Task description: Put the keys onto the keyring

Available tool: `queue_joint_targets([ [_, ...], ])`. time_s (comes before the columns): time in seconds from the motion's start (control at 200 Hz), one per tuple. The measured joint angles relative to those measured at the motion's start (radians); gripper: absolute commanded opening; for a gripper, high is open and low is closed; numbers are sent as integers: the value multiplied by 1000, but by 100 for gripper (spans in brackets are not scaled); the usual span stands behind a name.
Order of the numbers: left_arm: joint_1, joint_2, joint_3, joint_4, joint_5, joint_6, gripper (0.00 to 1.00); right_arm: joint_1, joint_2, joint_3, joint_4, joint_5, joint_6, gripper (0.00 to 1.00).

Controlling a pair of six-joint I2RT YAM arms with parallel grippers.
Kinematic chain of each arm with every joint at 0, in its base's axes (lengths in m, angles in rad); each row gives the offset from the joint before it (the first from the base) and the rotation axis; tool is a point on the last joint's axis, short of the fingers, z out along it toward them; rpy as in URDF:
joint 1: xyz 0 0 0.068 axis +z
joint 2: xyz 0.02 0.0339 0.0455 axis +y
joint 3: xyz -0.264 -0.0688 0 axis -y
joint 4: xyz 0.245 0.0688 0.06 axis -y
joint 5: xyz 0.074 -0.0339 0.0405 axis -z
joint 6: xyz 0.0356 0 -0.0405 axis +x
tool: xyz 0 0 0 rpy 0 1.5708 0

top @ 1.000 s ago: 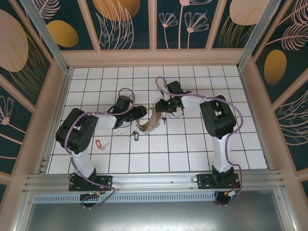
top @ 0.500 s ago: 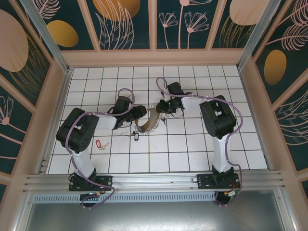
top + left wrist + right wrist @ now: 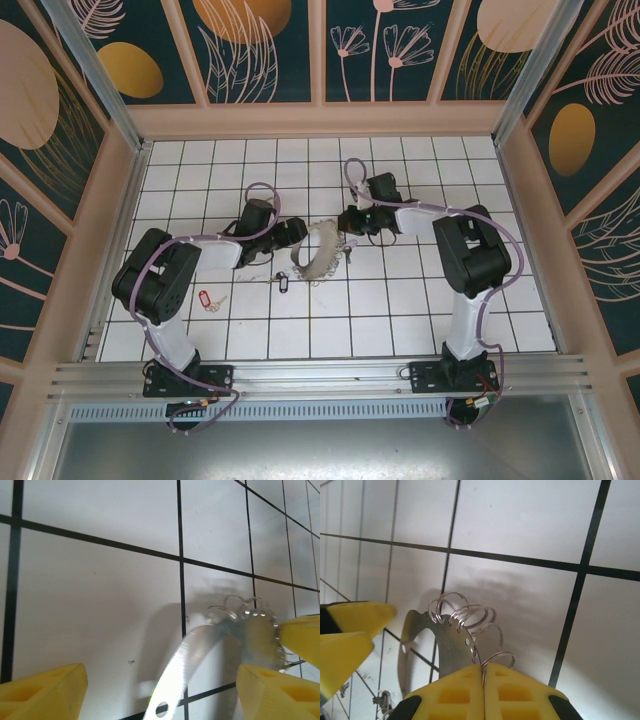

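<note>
The keyring (image 3: pixel 322 250) is a pale-grey metal band with a fringe of small split rings, lying mid-table between both grippers. My right gripper (image 3: pixel 351 223) is shut on its upper right end; in the right wrist view the gripper (image 3: pixel 483 682) pinches the band (image 3: pixel 451 647) beside a split ring. My left gripper (image 3: pixel 296 236) stands open at the band's left side; in the left wrist view the fingers (image 3: pixel 45 690) are wide apart, the band (image 3: pixel 192 655) rising between them untouched. The blue-tagged key (image 3: pixel 283 284) and the red-tagged key (image 3: pixel 207 299) lie on the tiles.
White tiled floor (image 3: pixel 400 300) with black grid lines, walled by dark patterned panels in pink frames (image 3: pixel 520 200). The left gripper's yellow fingers (image 3: pixel 350 630) show at the left of the right wrist view. Purple cables loop above both wrists.
The right arm has shifted slightly to the right, taking its end of the keyring along. The left arm has barely moved. Both loose keys stay put.
</note>
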Motion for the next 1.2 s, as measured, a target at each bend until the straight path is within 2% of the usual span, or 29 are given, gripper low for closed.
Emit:
queue_joint_targets([
  [0.24, 14, 27, 32, 8, 112, 39, 80, -26, -35, -71, 135, -77, 2, 3],
  [0.46, 25, 70, 59, 26, 200, 72, 73, -36, -35, -111, 202, -103, 2, 3],
  [0.551, 26, 84, 65, 35, 229, 83, 67, -36, -35, -116, 219, -109, 2, 3],
  [0.691, 25, 98, 66, 40, 274, 99, 44, -36, -35, -127, 246, -112, 3, 3],
  [0.891, 24, 102, 65, 40, 296, 105, 29, -41, -35, -129, 255, -106, 6, 3],
  [1.016, 24, 100, 63, 43, 307, 113, 21, -45, -35, -129, 255, -89, 5, 4],
  [1.196, 18, 80, 56, 49, 331, 117, 21, -51, -35, -135, 260, -79, 6, 5],
])
